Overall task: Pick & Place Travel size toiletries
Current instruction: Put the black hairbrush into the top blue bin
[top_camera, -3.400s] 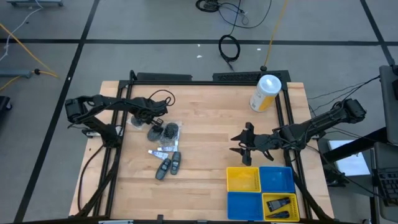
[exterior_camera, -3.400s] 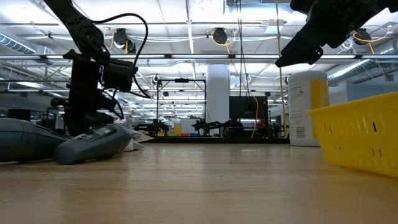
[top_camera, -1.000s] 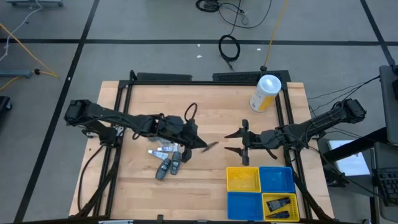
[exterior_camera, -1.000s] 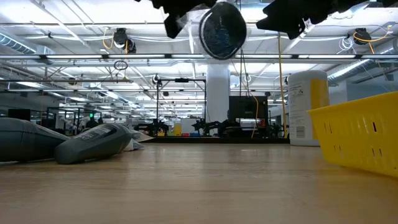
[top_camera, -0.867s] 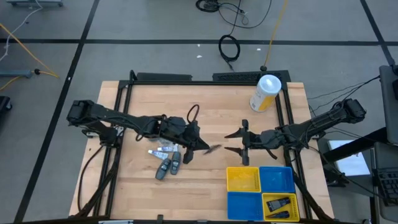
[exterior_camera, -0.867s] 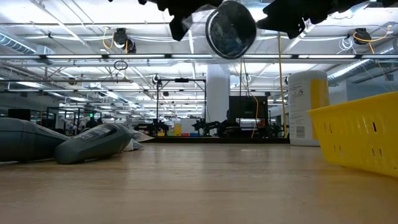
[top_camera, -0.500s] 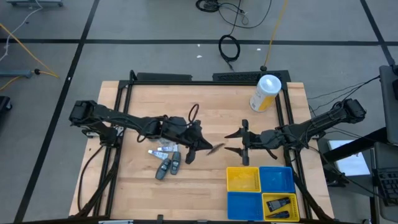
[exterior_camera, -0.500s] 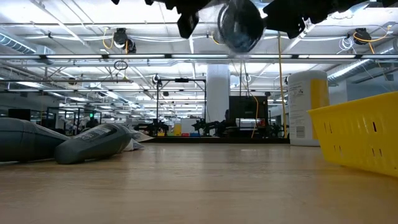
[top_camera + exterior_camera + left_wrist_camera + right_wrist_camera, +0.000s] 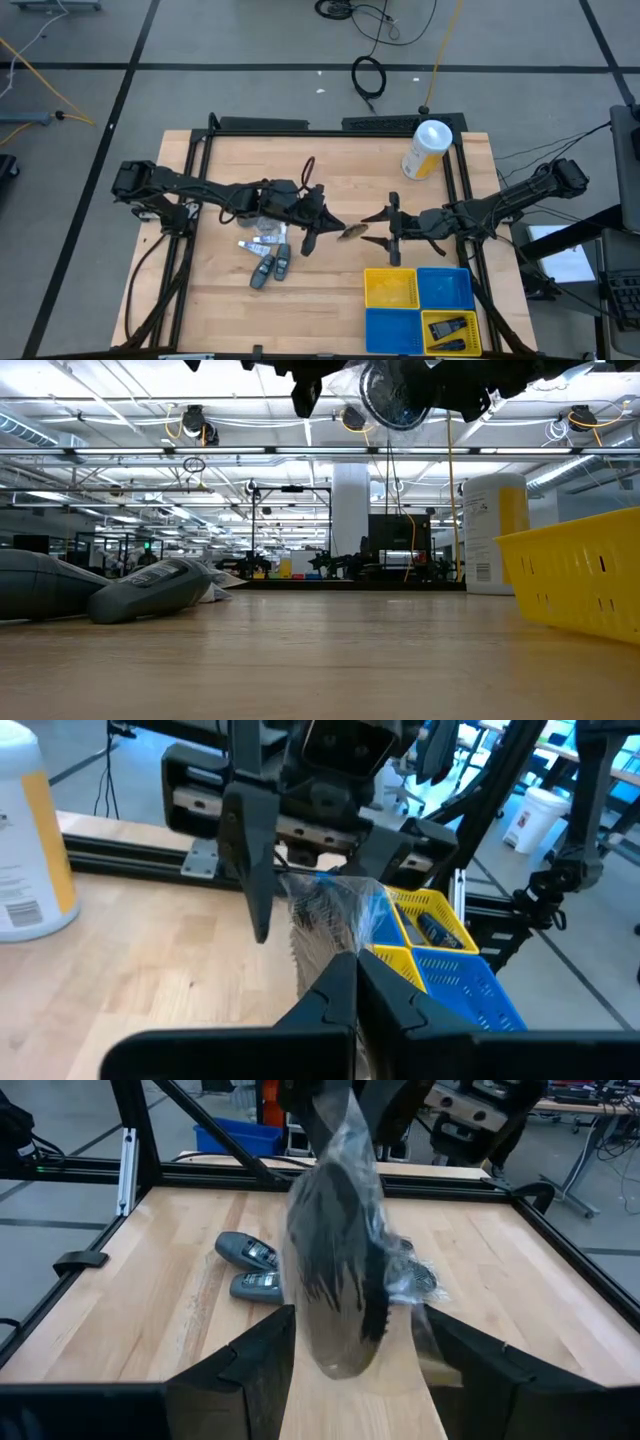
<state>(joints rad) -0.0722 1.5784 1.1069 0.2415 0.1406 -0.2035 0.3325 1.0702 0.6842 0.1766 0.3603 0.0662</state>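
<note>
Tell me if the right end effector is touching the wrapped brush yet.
Apart. In the right wrist view the clear-wrapped brush hangs between the right end effector's open fingers with gaps on both sides; the left end effector holds it.

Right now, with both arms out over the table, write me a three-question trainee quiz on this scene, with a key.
1. True or false: the left gripper is shut on the wrapped round piece, held up off the table.
2. Where does the wrapped round piece sit relative to the right gripper? A) far behind it B) between its open fingers C) under the canister
3. Fill in: two dark grey oblong pieces lie on the table on the ____ arm's side.

Key: 1 true; 2 B; 3 left.
</note>
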